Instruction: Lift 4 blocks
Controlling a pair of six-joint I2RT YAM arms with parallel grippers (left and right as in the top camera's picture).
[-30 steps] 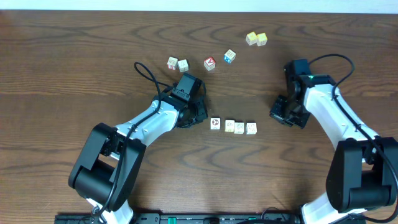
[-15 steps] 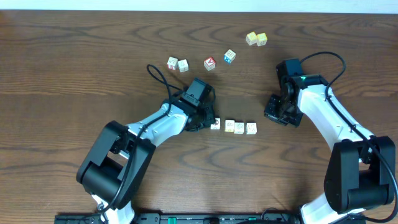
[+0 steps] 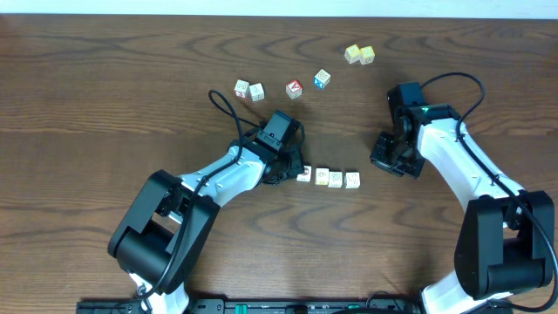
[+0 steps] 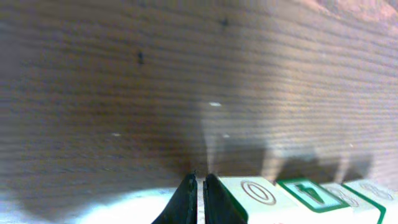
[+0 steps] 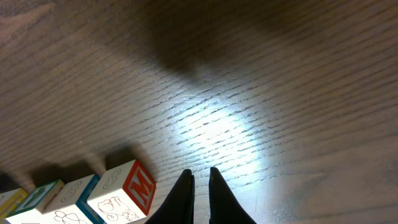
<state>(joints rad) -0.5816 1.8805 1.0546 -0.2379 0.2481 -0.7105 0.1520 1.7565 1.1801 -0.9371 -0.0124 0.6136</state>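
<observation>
Overhead, the 4 blocks lie in a short row on the counter, the row's long axis running from one arm toward the other. The left end effector, fingers together, touches the row's left end. The right end effector, fingers nearly together, sits near the row's right end but apart from it. Pinching the row endwise likely needs the right arm to close in.

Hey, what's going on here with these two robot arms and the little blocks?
Two robot arms flank a row of four blocks on a wooden table. The left gripper, fingers shut, is right at the row's left end, touching it or nearly so. The right gripper, also shut, sits off to the row's right, apart from it. No block is lifted yet. A few other blocks lie farther back, untouched.
</observation>
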